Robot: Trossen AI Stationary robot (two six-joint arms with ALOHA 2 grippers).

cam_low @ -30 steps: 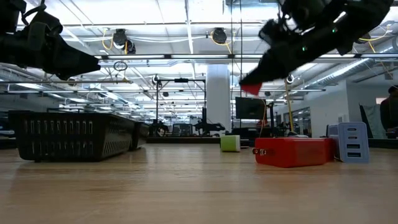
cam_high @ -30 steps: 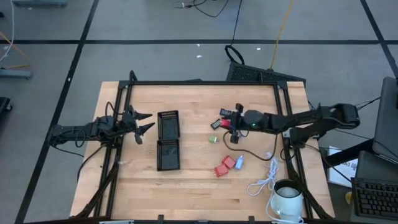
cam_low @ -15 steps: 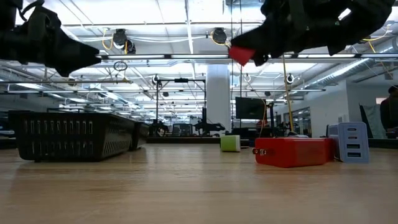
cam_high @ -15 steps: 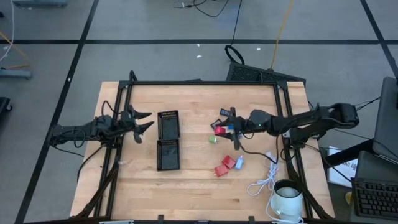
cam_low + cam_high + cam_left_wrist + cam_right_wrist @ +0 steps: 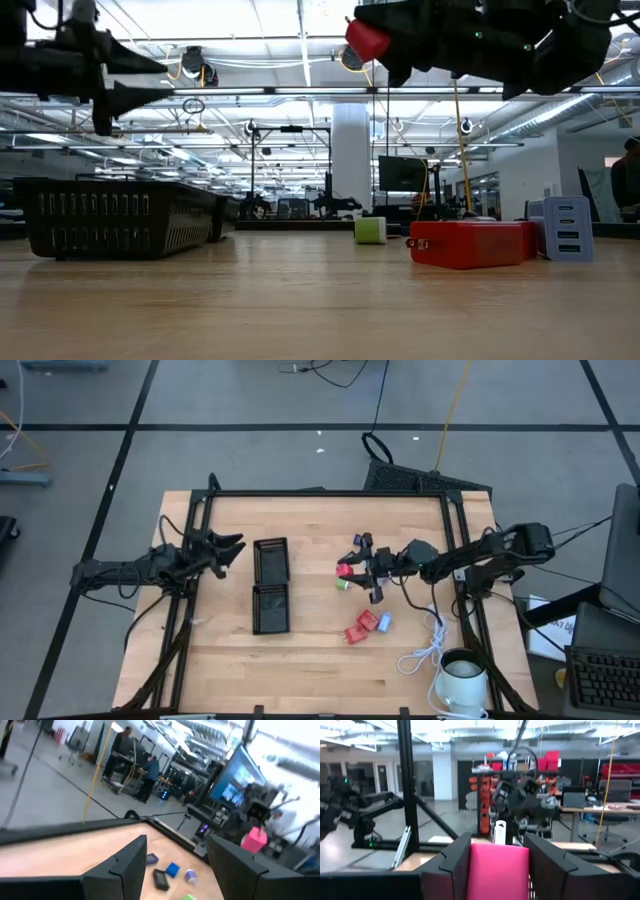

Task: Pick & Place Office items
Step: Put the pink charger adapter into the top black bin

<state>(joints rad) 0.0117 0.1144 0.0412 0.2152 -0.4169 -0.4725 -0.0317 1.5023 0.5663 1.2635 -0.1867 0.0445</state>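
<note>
The right gripper (image 5: 357,571) is clamping a small red block (image 5: 497,870) in the air, right of the black tray (image 5: 270,586). The block is looking light, rigid and smooth, best pinched across its flat sides. Other pieces are lying right of the tray. The left gripper (image 5: 228,546) is hovering left of the tray, fingers parted and empty.

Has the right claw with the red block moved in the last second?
Yes. In the high view the right claw, shut on the red block, has shifted left, toward the black tray. In the low view it has risen clear of the table.
</note>
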